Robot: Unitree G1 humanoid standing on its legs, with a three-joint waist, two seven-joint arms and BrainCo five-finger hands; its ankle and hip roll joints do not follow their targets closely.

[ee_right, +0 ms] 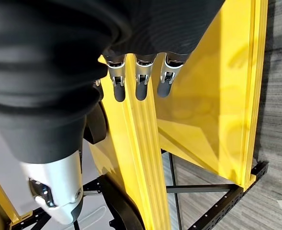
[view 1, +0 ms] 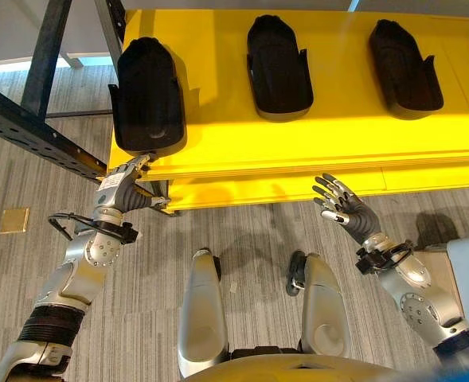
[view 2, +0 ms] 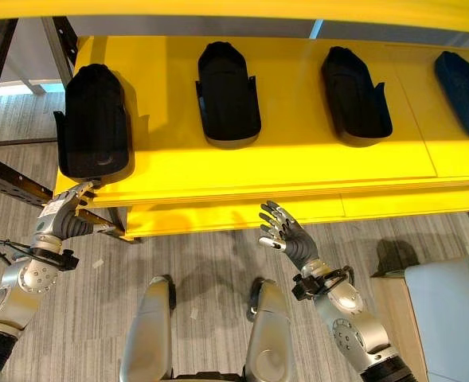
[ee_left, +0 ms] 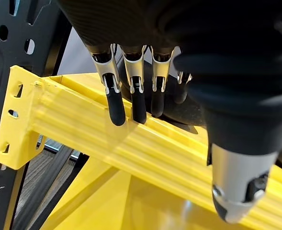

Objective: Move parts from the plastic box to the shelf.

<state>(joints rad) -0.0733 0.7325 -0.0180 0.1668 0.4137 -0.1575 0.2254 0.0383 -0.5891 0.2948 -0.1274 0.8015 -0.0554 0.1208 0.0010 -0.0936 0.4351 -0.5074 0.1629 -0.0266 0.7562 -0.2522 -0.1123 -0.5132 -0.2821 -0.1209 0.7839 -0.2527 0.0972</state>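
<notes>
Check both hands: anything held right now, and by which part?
Nothing held. The left hand rests straight fingers at the near end of the leftmost black part on the yellow shelf, without gripping. The right hand hangs open, empty.

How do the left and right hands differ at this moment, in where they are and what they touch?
The left hand is at the shelf's front left corner, fingers against the near end of the leftmost black part; the right hand hangs in front of the shelf edge, further right, touching nothing. The left hand's fingers point up toward the part; the right hand's are spread. Both are open and hold nothing.
</notes>
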